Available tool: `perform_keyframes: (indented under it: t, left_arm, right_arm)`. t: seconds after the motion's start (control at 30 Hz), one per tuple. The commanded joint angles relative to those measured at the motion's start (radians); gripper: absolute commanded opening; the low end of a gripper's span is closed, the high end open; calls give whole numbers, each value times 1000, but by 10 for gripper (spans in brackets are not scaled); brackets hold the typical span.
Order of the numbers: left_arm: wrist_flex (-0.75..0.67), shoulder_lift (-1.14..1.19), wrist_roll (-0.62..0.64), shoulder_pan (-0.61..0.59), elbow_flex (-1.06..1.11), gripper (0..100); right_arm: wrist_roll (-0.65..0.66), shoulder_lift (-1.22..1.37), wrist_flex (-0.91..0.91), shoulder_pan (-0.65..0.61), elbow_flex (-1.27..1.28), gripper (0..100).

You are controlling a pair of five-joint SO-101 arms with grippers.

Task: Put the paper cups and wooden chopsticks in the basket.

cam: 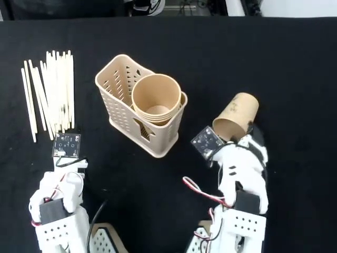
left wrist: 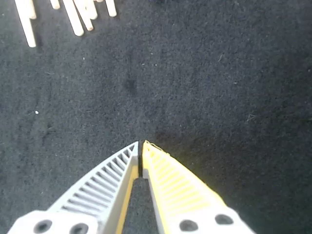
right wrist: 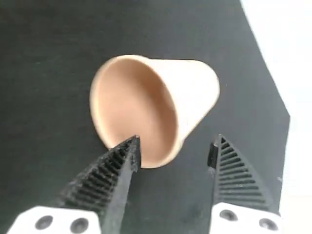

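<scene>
While one cup [right wrist: 151, 112] lies tipped at the spread right gripper [right wrist: 175, 146], a nested stack [cam: 156, 95], number unclear, fills the one basket [cam: 113, 66]; the left gripper [left wrist: 141, 144] is pinched empty near many loose chopsticks [cam: 52, 89].

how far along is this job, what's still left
Done: a stack of paper cups sits in the basket. In hand: the right hand is open at the rim of one cup lying on its side, not gripping. Left: that cup and the chopsticks, loose near the shut left hand.
</scene>
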Motion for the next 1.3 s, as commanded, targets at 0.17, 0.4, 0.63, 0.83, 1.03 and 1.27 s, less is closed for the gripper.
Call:
perform_keyframes:
  t: [0.17, 0.4, 0.63, 0.83, 1.03, 1.27]
  left_arm:
    - [5, -2, -5, 4, 18, 33]
    - [5, -2, -5, 4, 18, 33]
    - [5, -2, -5, 4, 18, 33]
    - [5, -2, -5, 4, 18, 33]
    - [5, -2, -5, 4, 18, 33]
    - [5, -2, -5, 4, 18, 33]
  right_arm:
    - [14, 220, -110, 26, -113, 240]
    - [-49, 705, -109, 25, -438, 240]
    - [-49, 1130, -351, 55, -619, 236]
    - [-138, 1310, -468, 120, -708, 64]
    - [-236, 1248, -500, 144, -702, 11]
    - [-282, 1052, -404, 144, -647, 12]
